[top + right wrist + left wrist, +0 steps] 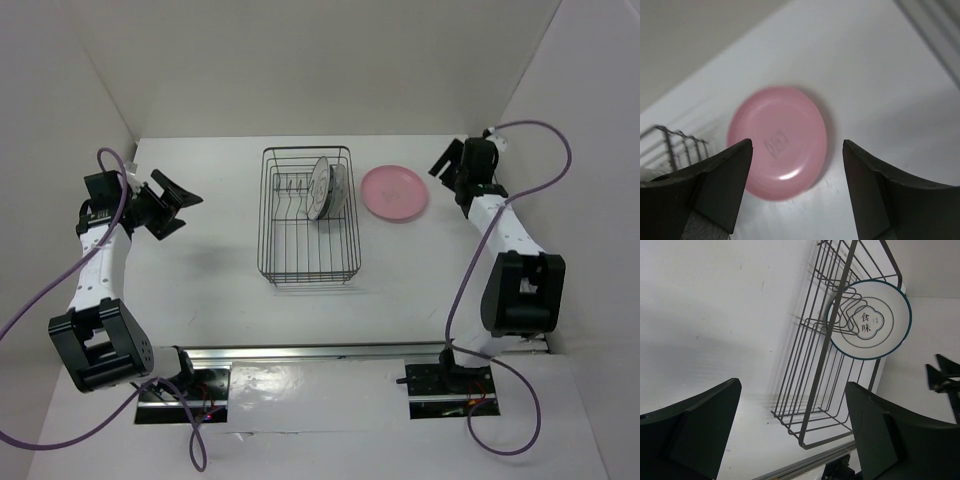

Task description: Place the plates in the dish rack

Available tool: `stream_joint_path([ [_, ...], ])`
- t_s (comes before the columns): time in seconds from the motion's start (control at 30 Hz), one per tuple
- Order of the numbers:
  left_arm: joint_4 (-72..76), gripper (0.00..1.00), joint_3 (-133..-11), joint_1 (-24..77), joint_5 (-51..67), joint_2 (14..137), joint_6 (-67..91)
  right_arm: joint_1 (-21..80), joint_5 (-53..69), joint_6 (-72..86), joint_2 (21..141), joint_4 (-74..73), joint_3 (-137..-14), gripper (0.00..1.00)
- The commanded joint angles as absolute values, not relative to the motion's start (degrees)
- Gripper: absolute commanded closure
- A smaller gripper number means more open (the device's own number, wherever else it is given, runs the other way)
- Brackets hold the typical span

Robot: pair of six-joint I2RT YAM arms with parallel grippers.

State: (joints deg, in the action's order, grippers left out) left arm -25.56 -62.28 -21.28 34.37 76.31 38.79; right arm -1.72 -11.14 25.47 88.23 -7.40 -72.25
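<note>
The dark wire dish rack (pixel 307 250) stands mid-table. A white plate with a dark ring (pixel 319 188) stands upright in its far half, with another plate (pixel 340 186) close behind it. In the left wrist view the ringed plate (pixel 869 320) leans in the rack (pixel 810 390). The pink plate (pixel 394 192) lies flat on the table right of the rack. My right gripper (pixel 440 162) is open and empty, just right of the pink plate (pixel 777 142), jaws spread less wide than it (pixel 797 142). My left gripper (pixel 180 210) is open and empty, far left of the rack (pixel 792 385).
White walls close in the table on the left, back and right. A metal rail (pixel 320 352) runs along the near edge between the arm bases. A corner of the rack (pixel 675 137) shows at the left of the right wrist view.
</note>
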Motion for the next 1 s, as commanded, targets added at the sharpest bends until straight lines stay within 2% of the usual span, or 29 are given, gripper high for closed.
stream_joint_path([
  [0.0, -24.79, 0.01, -64.51, -21.8, 34.8, 76.9, 37.62, -5.36, 5.6, 32.7, 91.75, -1.77, -65.4, 0.2],
  [0.4, -24.79, 0.01, -64.51, -21.8, 35.95, 76.9, 37.62, -6.5, 9.49, 31.73, 108.88, -2.2, -73.3, 0.23],
  [0.67, -24.79, 0.01, -64.51, -21.8, 35.95, 77.43, 37.62, -6.5, 5.81, 31.73, 112.68, -2.11, -74.53, 0.26],
  [0.9, -24.79, 0.01, -64.51, -21.8, 35.95, 77.43, 37.62, -6.5, 4.13, 31.2, 115.14, -4.57, -75.85, 0.45],
  [0.97, -24.79, 0.01, -64.51, -21.8, 35.95, 77.43, 37.62, -6.5, 4.13, 31.2, 115.66, -4.57, -75.85, 0.55],
])
